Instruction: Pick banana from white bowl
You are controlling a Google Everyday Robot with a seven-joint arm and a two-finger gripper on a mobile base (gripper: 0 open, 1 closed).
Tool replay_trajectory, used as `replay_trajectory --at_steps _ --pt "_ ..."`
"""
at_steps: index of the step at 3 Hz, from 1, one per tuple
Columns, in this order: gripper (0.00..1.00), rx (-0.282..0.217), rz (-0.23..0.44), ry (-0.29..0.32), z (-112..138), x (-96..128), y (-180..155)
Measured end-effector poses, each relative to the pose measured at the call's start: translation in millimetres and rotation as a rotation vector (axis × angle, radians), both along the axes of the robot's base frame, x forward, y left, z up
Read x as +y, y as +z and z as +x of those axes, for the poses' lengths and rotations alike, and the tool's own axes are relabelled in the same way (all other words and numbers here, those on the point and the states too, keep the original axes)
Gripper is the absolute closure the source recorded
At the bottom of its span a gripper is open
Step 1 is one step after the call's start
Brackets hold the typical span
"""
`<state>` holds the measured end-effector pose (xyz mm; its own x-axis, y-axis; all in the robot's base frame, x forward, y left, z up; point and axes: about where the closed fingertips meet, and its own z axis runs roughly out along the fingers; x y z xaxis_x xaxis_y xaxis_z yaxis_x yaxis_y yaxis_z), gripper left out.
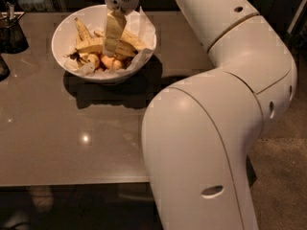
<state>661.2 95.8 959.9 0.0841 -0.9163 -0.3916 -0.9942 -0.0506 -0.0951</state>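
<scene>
The white bowl (61, 30), lined with crinkled white paper, stands at the back left of the table. Several bananas lie in it. The long speckled yellow banana (91, 47) lies across the bowl's middle, with shorter ones behind and under it. My gripper (110, 51) hangs down at a tilt from the wrist above the bowl. Its tip is still above the bananas, in front of the long banana's middle in the view. The part of the banana under the gripper is hidden.
A dark cup-like holder (12, 34) with utensils stands at the far left, and another dark object (3, 69) sits at the left edge. My big white arm (211, 128) fills the right half of the view. The brown table (72, 143) has its front edge near the bottom.
</scene>
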Motion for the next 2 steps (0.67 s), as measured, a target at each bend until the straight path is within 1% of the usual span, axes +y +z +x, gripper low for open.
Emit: replay_trajectory --at_steps 2 --pt "0.25 0.022 -0.009 -0.008 9.1 5.2 -12.9"
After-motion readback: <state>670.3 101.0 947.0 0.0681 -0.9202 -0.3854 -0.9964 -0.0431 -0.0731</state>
